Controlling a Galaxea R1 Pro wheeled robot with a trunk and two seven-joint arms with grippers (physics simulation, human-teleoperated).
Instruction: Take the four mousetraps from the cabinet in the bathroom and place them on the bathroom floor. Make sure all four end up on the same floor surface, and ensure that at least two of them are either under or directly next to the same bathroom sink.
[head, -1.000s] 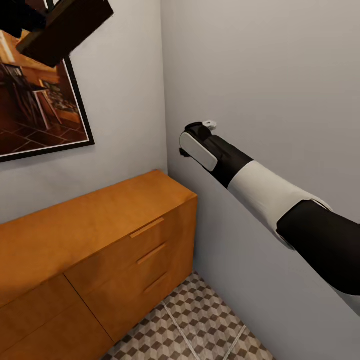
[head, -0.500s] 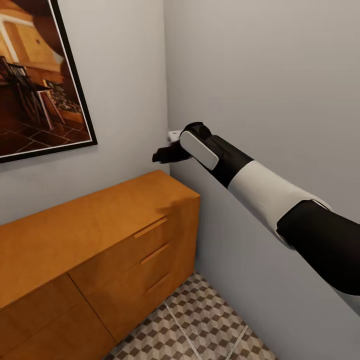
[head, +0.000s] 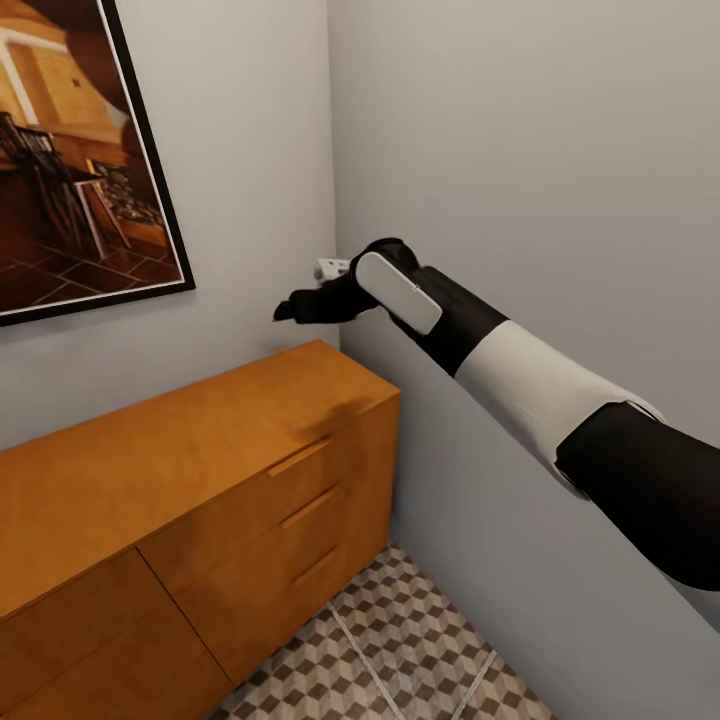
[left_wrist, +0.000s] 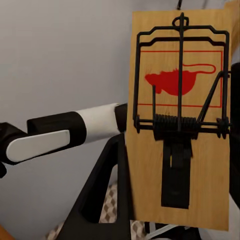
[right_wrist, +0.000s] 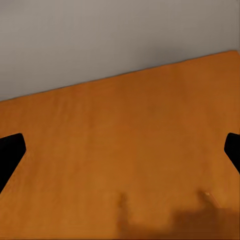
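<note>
Right gripper (head: 285, 310) above the cabinet (head: 190, 450), jaws apart.
Left gripper's jaws clamp one mousetrap (left_wrist: 177, 120) upright. Cabinet's right end abuts the wall; bare bathroom floor (head: 400, 650) at 6 o'clock.

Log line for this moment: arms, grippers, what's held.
left gripper: shut on mousetrap | right gripper: open, empty, above cabinet top | cabinet drawers: closed | bathroom floor: no traps seen

The cabinet (head: 200, 450) top lies bare under the right gripper (head: 285, 310); walls close the far and right sides, and a framed picture (head: 80, 160) hangs left.
</note>
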